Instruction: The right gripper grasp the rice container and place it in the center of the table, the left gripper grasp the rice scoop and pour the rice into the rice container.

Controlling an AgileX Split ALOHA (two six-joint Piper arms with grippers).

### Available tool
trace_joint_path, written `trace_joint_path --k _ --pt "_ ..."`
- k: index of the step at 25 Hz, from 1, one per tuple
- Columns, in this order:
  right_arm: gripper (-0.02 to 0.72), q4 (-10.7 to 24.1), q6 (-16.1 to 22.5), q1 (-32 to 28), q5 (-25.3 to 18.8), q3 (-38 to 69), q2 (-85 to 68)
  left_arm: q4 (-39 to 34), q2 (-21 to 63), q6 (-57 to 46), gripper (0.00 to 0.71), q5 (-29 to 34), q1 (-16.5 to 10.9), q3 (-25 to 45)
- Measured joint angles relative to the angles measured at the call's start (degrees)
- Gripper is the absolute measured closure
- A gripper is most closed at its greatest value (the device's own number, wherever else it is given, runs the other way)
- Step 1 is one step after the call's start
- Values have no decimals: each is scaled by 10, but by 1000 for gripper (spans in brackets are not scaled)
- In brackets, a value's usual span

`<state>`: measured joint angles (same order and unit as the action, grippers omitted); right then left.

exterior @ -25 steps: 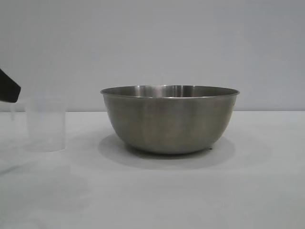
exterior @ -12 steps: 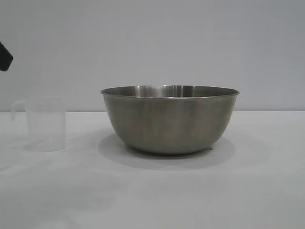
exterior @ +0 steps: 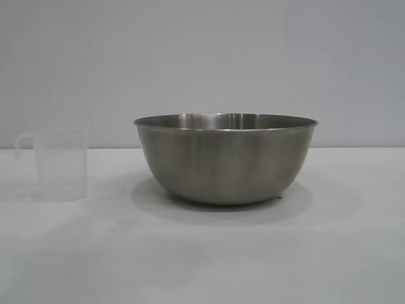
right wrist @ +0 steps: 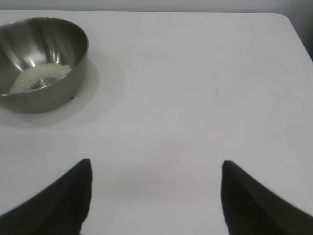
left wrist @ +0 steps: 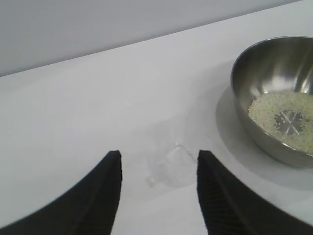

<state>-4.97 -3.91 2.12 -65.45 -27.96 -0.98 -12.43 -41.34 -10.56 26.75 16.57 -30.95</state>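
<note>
The rice container (exterior: 226, 158), a large steel bowl, stands mid-table. Rice (left wrist: 283, 117) lies white in its bottom, seen too in the right wrist view as rice (right wrist: 41, 76) inside the rice container (right wrist: 44, 63). The rice scoop (exterior: 59, 164), a clear plastic cup with a loop handle, stands upright on the table left of the bowl. In the left wrist view the rice scoop (left wrist: 168, 166) sits below and beyond my left gripper (left wrist: 157, 161), which is open and apart from it. My right gripper (right wrist: 156, 169) is open over bare table, well away from the bowl.
The white table (exterior: 209, 253) stretches in front of bowl and cup. A plain grey wall (exterior: 202, 57) stands behind. The table's far corner (right wrist: 286, 22) shows in the right wrist view. Neither arm shows in the exterior view.
The left gripper's black finger, beside the scoop at the exterior view's left edge a second ago, rose and has left that view. The scoop stands free on the table, its handle now showing.
</note>
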Motion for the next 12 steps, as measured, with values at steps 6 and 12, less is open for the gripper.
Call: trace_joint_path --k 6,12 --pt "231 0 0 0 0 0 0 26 78 14 176 137 0 0" --pt "231 0 0 0 0 0 0 90 176 121 280 239 0 0"
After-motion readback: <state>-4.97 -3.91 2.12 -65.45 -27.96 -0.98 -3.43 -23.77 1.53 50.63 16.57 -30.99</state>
